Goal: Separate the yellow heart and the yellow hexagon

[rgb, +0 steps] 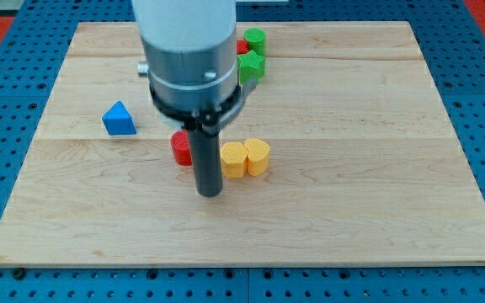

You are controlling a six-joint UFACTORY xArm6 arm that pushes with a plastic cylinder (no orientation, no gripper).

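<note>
Your tip (210,193) rests just left of the yellow hexagon (234,159). The hexagon touches the yellow heart (258,156). The tool is a bare rod, holding nothing.

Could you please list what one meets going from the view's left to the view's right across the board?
Blue triangular block → red block → my tip → yellow hexagon → yellow heart. The green blocks and the red one near the view's top overlap these in the order, so I leave them out.

Tip (210,192) just left of touching yellow hexagon (234,159), yellow heart (258,156).
</note>
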